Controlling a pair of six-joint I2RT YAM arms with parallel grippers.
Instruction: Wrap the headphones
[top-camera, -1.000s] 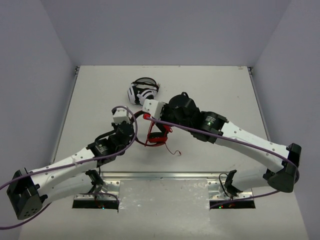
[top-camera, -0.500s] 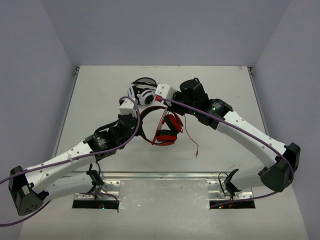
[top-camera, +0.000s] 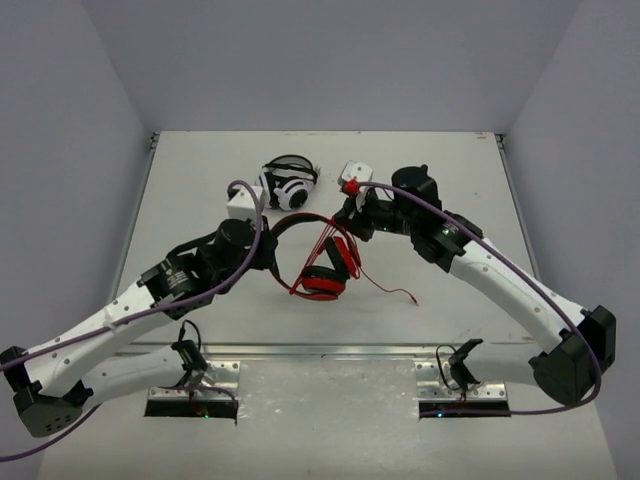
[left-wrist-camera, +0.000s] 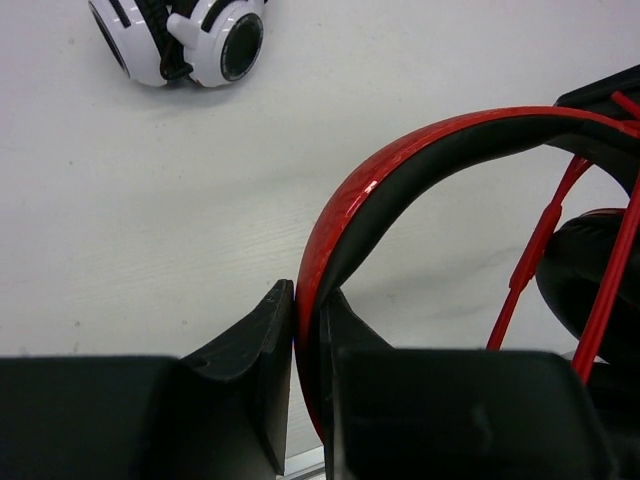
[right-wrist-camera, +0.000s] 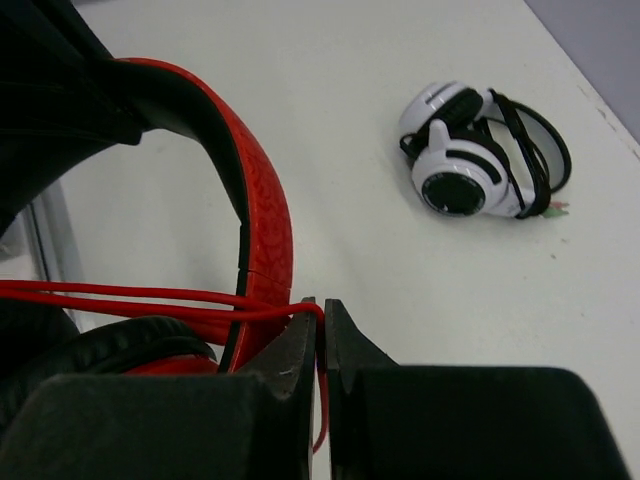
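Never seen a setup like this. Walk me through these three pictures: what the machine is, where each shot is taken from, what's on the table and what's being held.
The machine is two robot arms bolted at the near edge of a table, each ending in a two-finger gripper. One picture looks down from a fixed camera above and behind the arms; the other two come from small cameras on each wrist, so the dark shapes at the bottom are that arm's own fingers.

The left gripper is closed on the headband of the red headphones. The right gripper pinches their thin red cable, whose loose end trails onto the table. A second pair, the white-and-black headphones, lies untouched farther back.
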